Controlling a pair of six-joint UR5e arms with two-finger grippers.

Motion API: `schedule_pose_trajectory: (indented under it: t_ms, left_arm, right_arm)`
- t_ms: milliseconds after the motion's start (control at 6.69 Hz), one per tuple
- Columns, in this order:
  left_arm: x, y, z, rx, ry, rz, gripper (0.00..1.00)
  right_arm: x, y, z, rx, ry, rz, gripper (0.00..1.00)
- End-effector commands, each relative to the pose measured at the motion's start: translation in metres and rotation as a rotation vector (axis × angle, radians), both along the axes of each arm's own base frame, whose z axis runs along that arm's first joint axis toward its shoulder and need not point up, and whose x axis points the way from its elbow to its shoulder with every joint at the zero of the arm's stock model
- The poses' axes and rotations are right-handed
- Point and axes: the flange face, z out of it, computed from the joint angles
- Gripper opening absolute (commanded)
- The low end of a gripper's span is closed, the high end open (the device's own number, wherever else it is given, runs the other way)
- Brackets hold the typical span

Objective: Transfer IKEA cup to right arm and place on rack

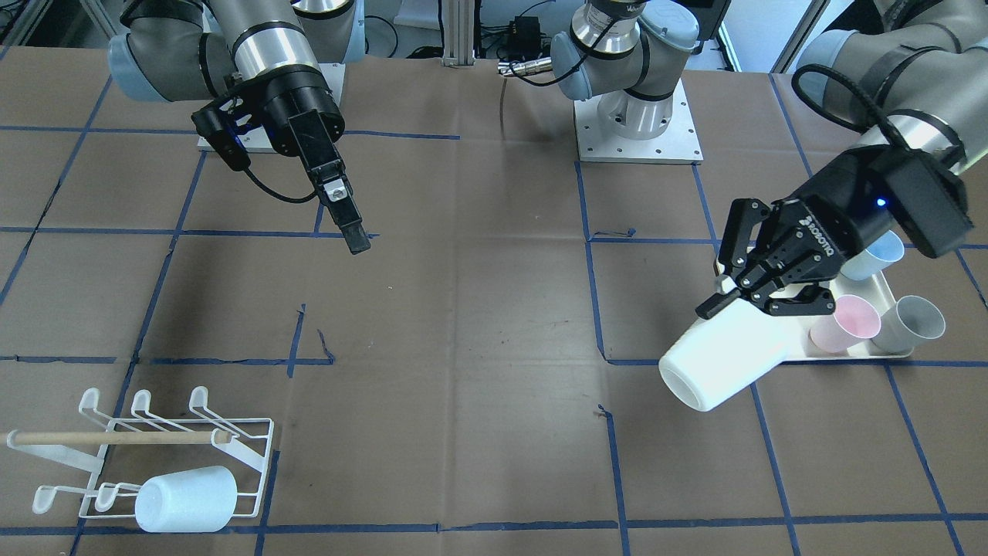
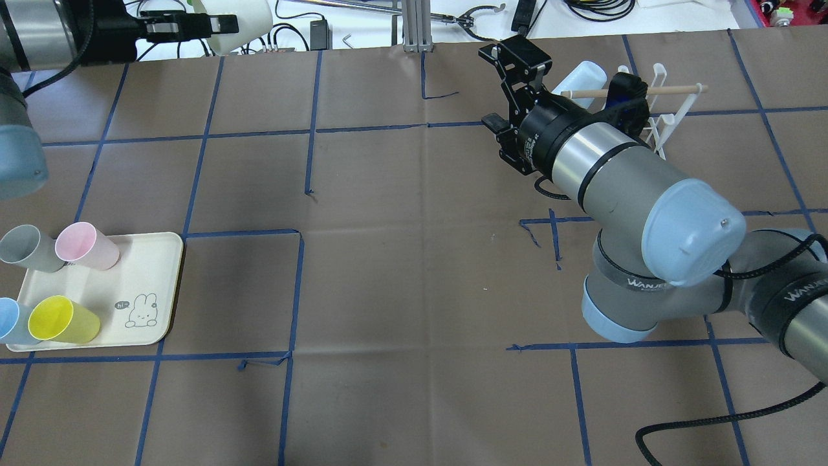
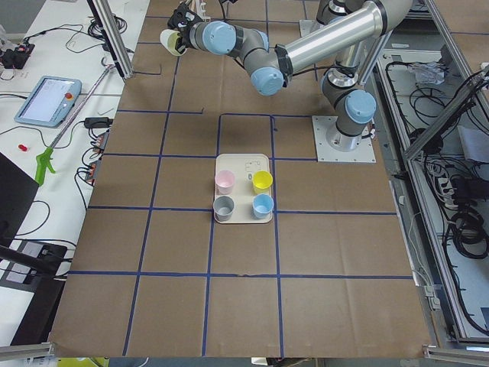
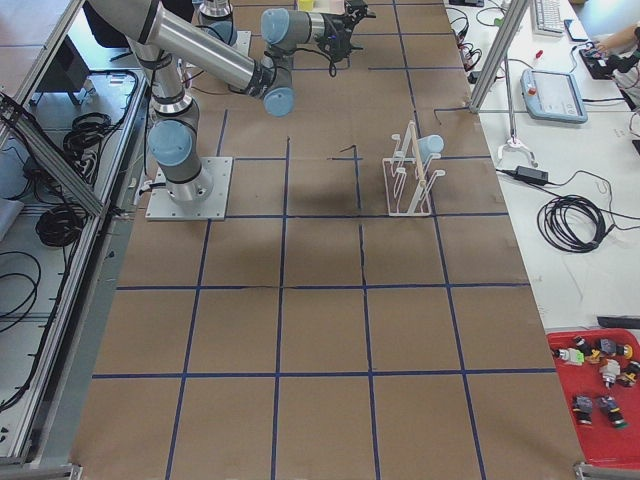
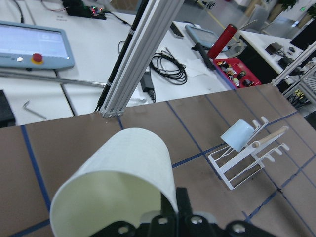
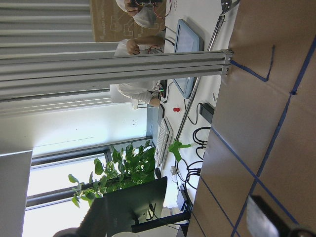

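Overhead exterior camera looks down on a table covered in brown paper (image 2: 414, 272) with a blue tape grid. The silver-grey right arm (image 2: 614, 175) reaches over it. Its black right gripper (image 2: 490, 87) has its fingers spread and holds nothing, near the white wire rack with a wooden dowel (image 1: 116, 438), where a pale cup (image 1: 185, 500) lies. A cream rectangular tray (image 2: 155, 285) carries a grey cup (image 2: 26, 248), a pink cup (image 2: 87, 244), a blue cup (image 2: 10, 320) and a yellow cup (image 2: 61, 319). The left gripper (image 1: 752, 305) is clamped on the white plastic IKEA cup (image 1: 718, 359), tilted in the air, well apart from the tray.
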Motion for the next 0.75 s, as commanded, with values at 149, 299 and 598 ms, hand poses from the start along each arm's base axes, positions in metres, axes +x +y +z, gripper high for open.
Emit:
schedule_pose_trajectory:
  t_ms: [149,299,598]
  left_arm:
    - [-0.057,0.049,-0.068,-0.169,0.020,-0.112,0.00]
    - [-0.081,0.061,-0.074,-0.193,0.009,-0.153,0.01]
    - [-0.112,0.075,-0.082,-0.207,-0.003,-0.205,0.01]
  right_arm:
    - [0.001,-0.004,-0.006,0.069,-0.096,-0.034,1.00]
    - [0.001,-0.003,-0.005,0.074,-0.116,-0.040,1.00]
    - [0.004,-0.004,-0.007,0.084,-0.118,-0.039,1.00]
